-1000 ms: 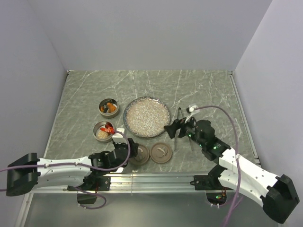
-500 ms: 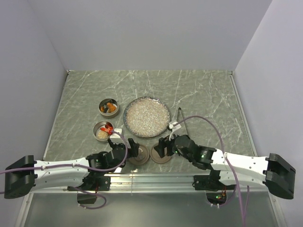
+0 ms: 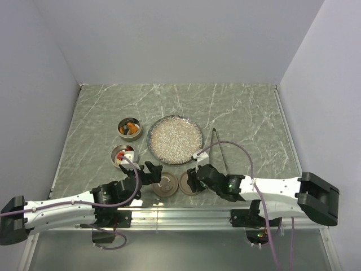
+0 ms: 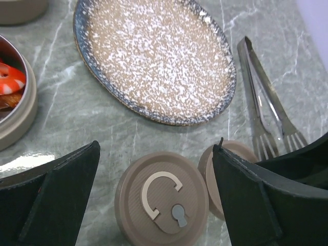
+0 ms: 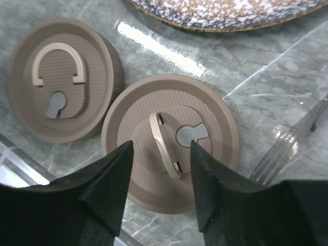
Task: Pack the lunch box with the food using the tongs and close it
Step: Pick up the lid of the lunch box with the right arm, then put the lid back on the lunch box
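Tongs point(image 3: 219, 151) lengthwise near-to-far, tips toward arms, left jaws wide, empty, right jaws half-open astride lid handle point(image 5: 165, 146)

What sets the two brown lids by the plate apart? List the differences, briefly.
The left lid has its loop handle lying flat; on the right lid it stands on edge. The right gripper straddles the right lid's handle, jaws apart; the left gripper hangs wide open over the left lid, touching nothing. The right lid lies by the tips of the tongs; the left lid lies farther off. Both are round, brown and ribbed.
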### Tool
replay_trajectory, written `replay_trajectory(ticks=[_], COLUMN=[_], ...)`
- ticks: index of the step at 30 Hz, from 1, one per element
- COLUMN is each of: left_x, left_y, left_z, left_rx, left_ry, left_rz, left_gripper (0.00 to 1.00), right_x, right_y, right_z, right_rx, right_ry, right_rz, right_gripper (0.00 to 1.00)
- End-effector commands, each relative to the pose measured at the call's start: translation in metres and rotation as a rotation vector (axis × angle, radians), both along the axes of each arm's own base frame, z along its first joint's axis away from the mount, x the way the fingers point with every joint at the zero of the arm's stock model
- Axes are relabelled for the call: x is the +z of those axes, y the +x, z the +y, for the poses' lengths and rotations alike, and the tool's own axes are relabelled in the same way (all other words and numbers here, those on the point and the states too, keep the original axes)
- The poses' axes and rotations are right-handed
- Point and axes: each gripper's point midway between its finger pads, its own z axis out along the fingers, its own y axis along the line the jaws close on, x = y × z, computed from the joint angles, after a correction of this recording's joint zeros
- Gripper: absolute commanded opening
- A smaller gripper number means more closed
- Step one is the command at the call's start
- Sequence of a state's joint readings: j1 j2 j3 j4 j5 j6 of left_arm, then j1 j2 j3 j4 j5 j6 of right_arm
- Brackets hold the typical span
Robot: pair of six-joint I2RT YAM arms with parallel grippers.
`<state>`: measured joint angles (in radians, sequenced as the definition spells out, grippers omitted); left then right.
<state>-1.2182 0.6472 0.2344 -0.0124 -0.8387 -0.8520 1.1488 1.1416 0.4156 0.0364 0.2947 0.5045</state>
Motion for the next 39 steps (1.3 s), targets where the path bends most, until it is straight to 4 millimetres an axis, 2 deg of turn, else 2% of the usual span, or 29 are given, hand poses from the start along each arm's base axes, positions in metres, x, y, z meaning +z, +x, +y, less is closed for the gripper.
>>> replay_trajectory(ticks=[1,6,11,14,19,20,22,23,25,26,28,29,31,32,34,35,39], left_x=[0.027,0.047,0.072,0.089,0.115,0.120,0.130,0.133,0.136,0.139,0.141,0.141,0.145,0.145,0.148,0.151,0.163], left_y=[0.006,0.009,0.010,0.012,0.013,0.013,0.013,0.013,0.013,0.013,0.013,0.013,0.011,0.010,0.008,0.007,0.001], left_z=[0.008,0.016,0.027,0.039,0.055,0.057,0.063,0.065,0.069,0.070,0.071,0.071,0.072,0.073,0.079,0.080,0.087], left_rx=[0.046,0.077,0.111,0.152,0.190,0.193,0.208,0.214,0.222,0.225,0.225,0.217,0.205,0.201,0.200,0.198,0.165], left_ry=[-0.025,-0.046,-0.065,-0.077,-0.108,-0.112,-0.113,-0.111,-0.096,-0.099,-0.101,-0.096,-0.131,-0.133,-0.167,-0.184,-0.255], left_rz=[-0.046,-0.072,-0.105,-0.136,-0.188,-0.198,-0.219,-0.224,-0.231,-0.234,-0.240,-0.246,-0.262,-0.269,-0.284,-0.291,-0.341], left_gripper=[0.98,0.99,0.99,0.99,0.99,0.99,0.99,0.99,0.99,1.00,1.00,1.00,0.99,1.00,0.99,0.99,0.99], right_x=[0.012,0.007,0.026,0.042,0.081,0.098,0.115,0.136,0.139,0.154,0.161,0.167,0.170,0.173,0.171,0.169,0.155], right_y=[0.005,0.008,0.015,0.020,0.031,0.034,0.037,0.042,0.046,0.055,0.062,0.072,0.076,0.085,0.090,0.098,0.109], right_z=[0.017,0.017,0.017,0.012,0.009,0.016,0.025,0.038,0.055,0.077,0.102,0.127,0.156,0.181,0.208,0.229,0.271], right_rx=[0.009,-0.001,-0.024,-0.048,-0.081,-0.076,-0.036,-0.024,0.046,0.070,0.161,0.200,0.277,0.304,0.364,0.381,0.438], right_ry=[0.026,-0.003,0.008,0.010,0.045,0.084,0.105,0.157,0.136,0.177,0.199,0.205,0.221,0.220,0.220,0.212,0.202], right_rz=[-0.014,-0.016,-0.054,-0.085,-0.167,-0.193,-0.231,-0.264,-0.271,-0.292,-0.288,-0.293,-0.275,-0.269,-0.252,-0.239,-0.203], right_gripper=[0.55,0.33,0.10,0.02,0.00,0.00,0.00,0.00,0.00,0.00,0.00,0.00,0.00,0.00,0.00,0.00,0.00])
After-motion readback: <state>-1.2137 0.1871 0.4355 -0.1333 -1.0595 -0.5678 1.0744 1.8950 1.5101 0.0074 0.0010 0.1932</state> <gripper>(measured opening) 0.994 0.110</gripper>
